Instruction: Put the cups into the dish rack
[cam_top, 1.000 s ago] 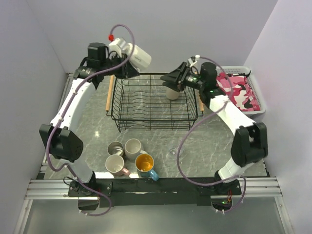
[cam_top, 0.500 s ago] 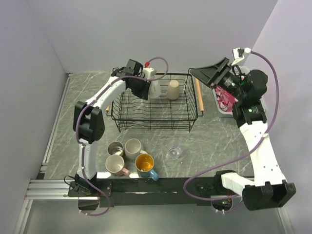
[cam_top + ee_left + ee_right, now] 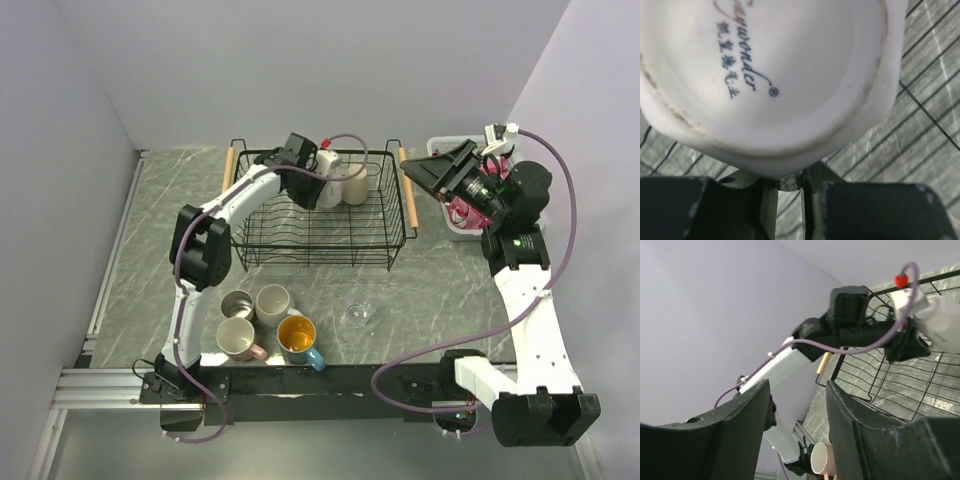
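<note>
The black wire dish rack (image 3: 310, 235) stands at the back middle of the table. My left gripper (image 3: 308, 172) is inside it, shut on a white mug (image 3: 328, 190) whose base fills the left wrist view (image 3: 765, 75). A tan cup (image 3: 354, 183) stands upside down in the rack, right beside that mug. My right gripper (image 3: 432, 172) hangs open and empty in the air, right of the rack (image 3: 890, 385). On the table near the front stand a steel cup (image 3: 237, 303), a second white mug (image 3: 272, 302), a pink mug (image 3: 237, 340), a blue mug with orange inside (image 3: 298, 338) and a clear glass (image 3: 361, 311).
A white basket with pink camouflage cloth (image 3: 456, 214) sits right of the rack, mostly hidden behind my right arm. The rack's wooden handles (image 3: 408, 198) stick out at both sides. Walls close in the table on the left, back and right.
My left gripper carried the white mug from above the rack's back left corner down into the rack, beside the tan cup. The right gripper drew back right.
</note>
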Tool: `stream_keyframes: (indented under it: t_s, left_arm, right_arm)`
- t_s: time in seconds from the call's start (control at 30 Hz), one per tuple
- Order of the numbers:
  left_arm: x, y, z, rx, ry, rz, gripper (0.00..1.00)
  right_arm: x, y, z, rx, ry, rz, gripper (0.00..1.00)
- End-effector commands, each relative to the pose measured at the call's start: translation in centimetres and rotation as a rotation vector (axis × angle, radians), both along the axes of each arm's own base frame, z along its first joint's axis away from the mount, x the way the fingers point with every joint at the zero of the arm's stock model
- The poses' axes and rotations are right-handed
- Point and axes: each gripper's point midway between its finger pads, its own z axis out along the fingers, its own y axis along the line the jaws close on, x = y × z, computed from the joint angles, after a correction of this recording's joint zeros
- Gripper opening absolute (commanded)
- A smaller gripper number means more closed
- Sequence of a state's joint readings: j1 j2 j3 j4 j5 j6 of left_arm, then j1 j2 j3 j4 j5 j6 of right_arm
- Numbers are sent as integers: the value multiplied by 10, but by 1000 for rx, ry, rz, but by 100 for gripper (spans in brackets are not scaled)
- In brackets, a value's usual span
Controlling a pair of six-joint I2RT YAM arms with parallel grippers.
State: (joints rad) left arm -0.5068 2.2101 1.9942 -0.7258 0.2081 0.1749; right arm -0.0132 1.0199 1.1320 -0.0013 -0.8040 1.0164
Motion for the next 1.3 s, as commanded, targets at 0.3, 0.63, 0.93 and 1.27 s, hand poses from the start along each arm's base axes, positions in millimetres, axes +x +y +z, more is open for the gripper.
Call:
stream_keyframes:
  t_s: [0.3, 0.63, 0.93, 1.27]
  left_arm:
    - [71, -11, 1, 60, -294, 4, 1]
    - [64, -27, -13, 56, -289, -41, 1]
    - [55, -43, -17, 16, -265, -97, 1]
    - [38, -67, -17, -48, -220, -183, 2]
  right_arm:
    - [-21, -9, 1, -2, -47, -8, 55]
    - [-16, -10, -9, 19, -24, -6, 53]
    - [-14, -9, -13, 22, -10, -1, 52]
    - [-14, -10, -18, 15, 8, -4, 51]
